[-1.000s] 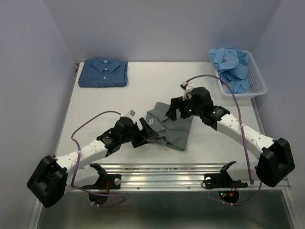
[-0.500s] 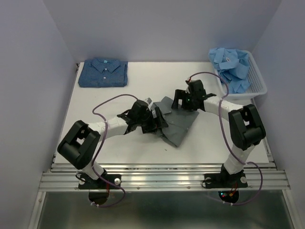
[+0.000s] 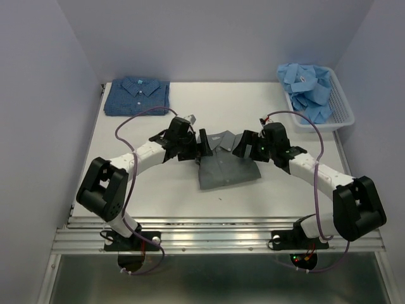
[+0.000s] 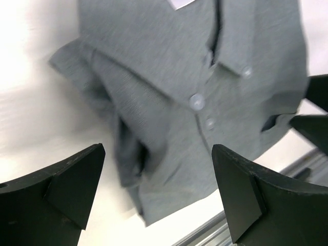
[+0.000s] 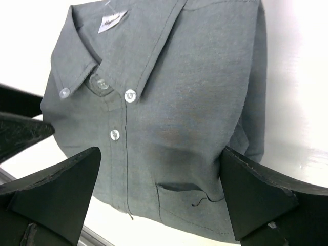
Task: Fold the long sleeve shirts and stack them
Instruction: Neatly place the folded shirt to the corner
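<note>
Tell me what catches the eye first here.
A folded grey collared button-up shirt lies in the middle of the table, with the open left gripper and open right gripper flanking its collar end. A folded dark blue patterned shirt sits far left; crumpled light blue shirts fill the white slatted plastic basket far right.

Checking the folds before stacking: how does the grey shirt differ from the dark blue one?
The grey shirt is plain; the dark blue shirt has a fine pattern. The grey shirt lies centrally, the dark blue shirt at the far left corner. Both are folded, collar up.
</note>
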`<action>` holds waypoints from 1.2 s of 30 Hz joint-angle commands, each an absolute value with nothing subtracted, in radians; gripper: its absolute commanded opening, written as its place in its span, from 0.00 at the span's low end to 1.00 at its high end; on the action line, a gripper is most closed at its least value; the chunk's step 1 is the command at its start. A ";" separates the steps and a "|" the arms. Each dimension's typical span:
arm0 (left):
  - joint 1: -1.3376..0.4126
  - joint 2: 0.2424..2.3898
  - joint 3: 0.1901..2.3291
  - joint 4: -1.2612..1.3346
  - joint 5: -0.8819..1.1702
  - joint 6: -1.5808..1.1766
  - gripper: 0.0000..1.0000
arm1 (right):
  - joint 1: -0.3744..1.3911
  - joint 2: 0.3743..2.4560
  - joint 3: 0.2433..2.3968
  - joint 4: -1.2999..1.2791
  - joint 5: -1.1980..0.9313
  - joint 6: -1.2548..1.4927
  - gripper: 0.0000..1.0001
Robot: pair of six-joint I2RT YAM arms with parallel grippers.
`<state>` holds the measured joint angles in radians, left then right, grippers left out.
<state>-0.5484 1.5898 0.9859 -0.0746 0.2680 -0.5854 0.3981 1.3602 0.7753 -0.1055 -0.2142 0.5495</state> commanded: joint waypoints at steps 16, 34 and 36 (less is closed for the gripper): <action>-0.552 1.693 0.962 -0.003 0.367 -0.483 0.99 | 0.399 1.335 0.798 -0.110 -0.173 0.463 1.00; -0.595 1.924 1.098 0.014 0.333 -0.447 0.00 | 0.399 1.261 0.752 -0.109 -0.095 0.471 1.00; -0.595 1.924 1.179 -0.041 0.292 -0.398 0.00 | 0.399 1.250 0.749 -0.110 -0.077 0.463 1.00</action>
<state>-0.5900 1.9015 1.0744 0.0914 0.4129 -0.4911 0.3981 1.2930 0.7525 -0.1310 -0.1329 0.4782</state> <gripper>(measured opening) 0.078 0.998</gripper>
